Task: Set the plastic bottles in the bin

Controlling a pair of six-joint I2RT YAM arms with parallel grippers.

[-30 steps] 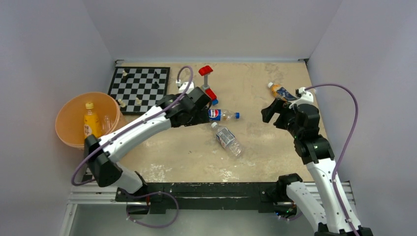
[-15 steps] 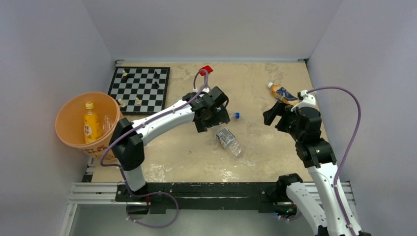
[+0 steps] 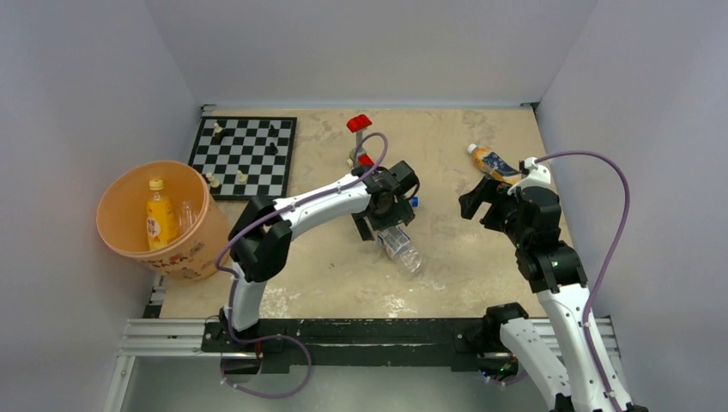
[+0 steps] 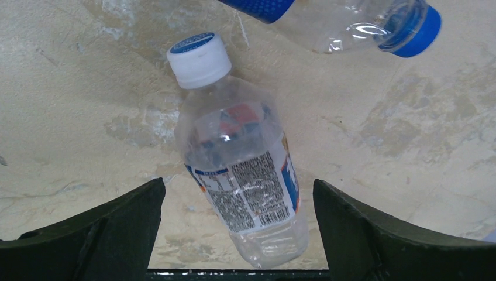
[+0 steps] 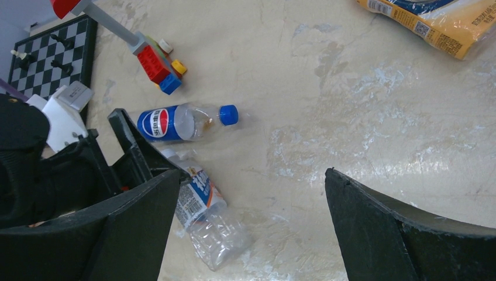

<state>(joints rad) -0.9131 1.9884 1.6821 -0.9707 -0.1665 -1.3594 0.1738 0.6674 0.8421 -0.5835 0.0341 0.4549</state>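
Note:
A transparent white-capped bottle (image 3: 402,249) lies on the table mid-field. My left gripper (image 3: 382,225) is open and hangs over its cap end. In the left wrist view the bottle (image 4: 243,175) lies between the spread fingers of the left gripper (image 4: 238,193), untouched. The blue-labelled bottle (image 4: 351,23) lies just beyond; only its blue cap (image 3: 413,202) shows from above. The orange-brown bottle (image 3: 491,160) lies far right. My right gripper (image 3: 474,199) is open and empty near it. The peach bin (image 3: 101,210) at left holds the yellow bottle (image 3: 157,215) and a transparent one (image 3: 186,215).
The chessboard (image 3: 245,154) with several pieces lies at the back left beside the bin. The red-blue-yellow toy brick figure (image 3: 360,129) stands behind my left gripper. In the right wrist view both middle bottles (image 5: 181,122) lie left of the right gripper (image 5: 251,175).
My left arm swung right, from over the blue-labelled bottle to over the transparent bottle on the table. The right arm has hardly moved. The bottles lie where they were.

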